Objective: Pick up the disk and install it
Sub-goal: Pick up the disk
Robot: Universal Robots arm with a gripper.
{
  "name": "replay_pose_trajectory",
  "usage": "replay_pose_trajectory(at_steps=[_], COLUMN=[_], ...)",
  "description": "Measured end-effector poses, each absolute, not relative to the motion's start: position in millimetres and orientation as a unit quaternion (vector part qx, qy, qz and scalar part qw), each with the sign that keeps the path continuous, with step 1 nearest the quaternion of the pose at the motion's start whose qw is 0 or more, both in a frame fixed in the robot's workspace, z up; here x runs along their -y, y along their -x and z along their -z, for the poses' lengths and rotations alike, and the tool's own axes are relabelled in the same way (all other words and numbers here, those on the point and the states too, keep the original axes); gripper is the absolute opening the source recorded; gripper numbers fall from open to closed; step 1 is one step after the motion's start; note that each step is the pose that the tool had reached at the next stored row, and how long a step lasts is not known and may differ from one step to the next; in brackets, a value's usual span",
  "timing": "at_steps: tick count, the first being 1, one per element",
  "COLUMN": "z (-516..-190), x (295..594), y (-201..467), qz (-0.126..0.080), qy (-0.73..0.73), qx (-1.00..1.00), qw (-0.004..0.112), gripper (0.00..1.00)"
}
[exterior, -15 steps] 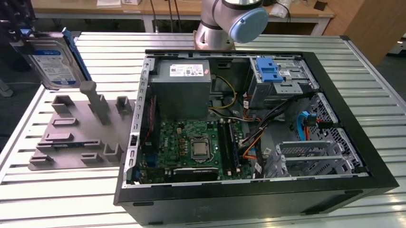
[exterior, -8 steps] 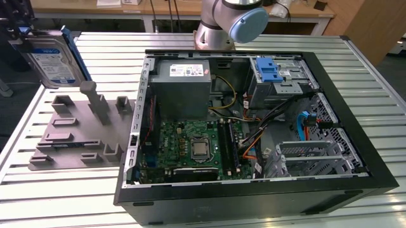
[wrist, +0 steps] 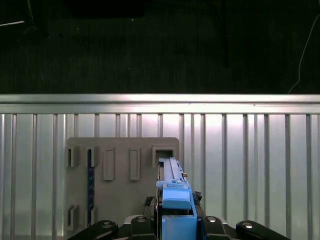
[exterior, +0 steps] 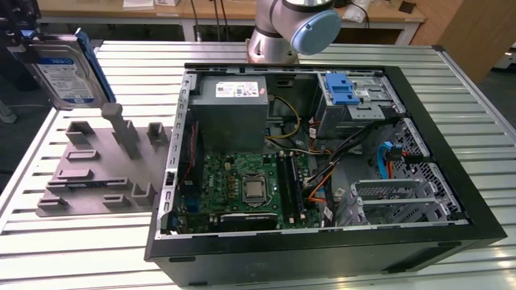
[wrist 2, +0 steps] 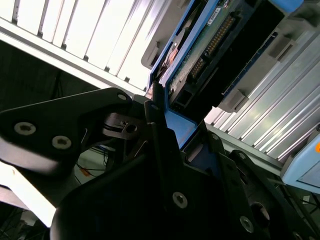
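The gripper [wrist: 177,220] grasps the disk [exterior: 63,72] on edge, lifted clear of the grey holder [wrist: 120,190] beneath it. Pick-up looks complete, installation not yet done; it calls for squaring the disk to a bay in the open computer case [exterior: 322,241], well apart.

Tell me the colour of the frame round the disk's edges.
Blue. It shows best on the disk in the first wrist view.

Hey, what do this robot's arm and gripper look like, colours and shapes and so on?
The arm is a thick silver-grey cylindrical joint with a round light-blue cap on its side. The gripper is matte black, built of flat angular links joined at pivots and dotted with small silver screw heads, as seen in both wrist views.
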State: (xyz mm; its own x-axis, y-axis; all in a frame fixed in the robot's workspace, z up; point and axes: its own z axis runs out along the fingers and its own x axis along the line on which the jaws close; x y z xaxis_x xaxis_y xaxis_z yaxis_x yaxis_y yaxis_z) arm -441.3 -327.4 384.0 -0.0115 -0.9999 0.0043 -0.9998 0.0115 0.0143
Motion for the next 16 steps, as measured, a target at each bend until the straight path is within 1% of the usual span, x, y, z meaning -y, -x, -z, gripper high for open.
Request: replay_pose_trajectory(at_steps=[16], z=[-394.4], x=[327.4], y=[441.3], qz=[0.004], qy=[-0.703], qx=[0.711], qw=[0.007], gripper=[0.36])
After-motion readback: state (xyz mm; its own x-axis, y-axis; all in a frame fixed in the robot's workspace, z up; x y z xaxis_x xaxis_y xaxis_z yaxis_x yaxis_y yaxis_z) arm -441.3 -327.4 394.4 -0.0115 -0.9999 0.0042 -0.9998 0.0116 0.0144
